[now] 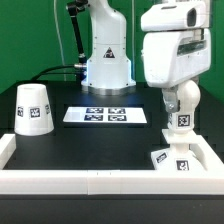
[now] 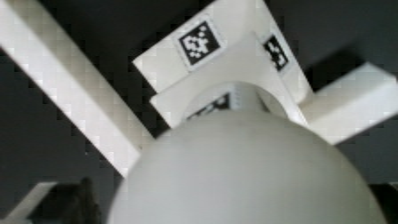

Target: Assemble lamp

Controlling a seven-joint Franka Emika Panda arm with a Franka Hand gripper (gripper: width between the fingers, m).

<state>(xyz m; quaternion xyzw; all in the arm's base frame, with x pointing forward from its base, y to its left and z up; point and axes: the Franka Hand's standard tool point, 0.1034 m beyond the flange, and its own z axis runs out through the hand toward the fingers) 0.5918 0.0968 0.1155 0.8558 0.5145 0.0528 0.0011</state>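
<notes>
Shows the gripper (image 1: 180, 100) with jaws clenched on the bulb (image 1: 183, 120), hanging clear of the black table (image 1: 60, 145) to the exterior view's right of the marker board (image 1: 105, 115) and nearer the camera than that board. Finds the flat square base (image 1: 172, 157) farther from the marker board on the same side, lying tags-up in the corner of the white rim (image 1: 90, 180), under the bulb and touching it. Catches the tapered shade (image 1: 33, 108) standing upright, narrow end up, tag toward the camera, well apart on the marker board's other side, toward the exterior view's left. Fills most of the wrist view with the bulb's rounded body (image 2: 231, 165), blurred by closeness, with the tagged base (image 2: 222, 50) and a strip of rim (image 2: 63, 75) behind it; gives no clear sight of the fingers there
</notes>
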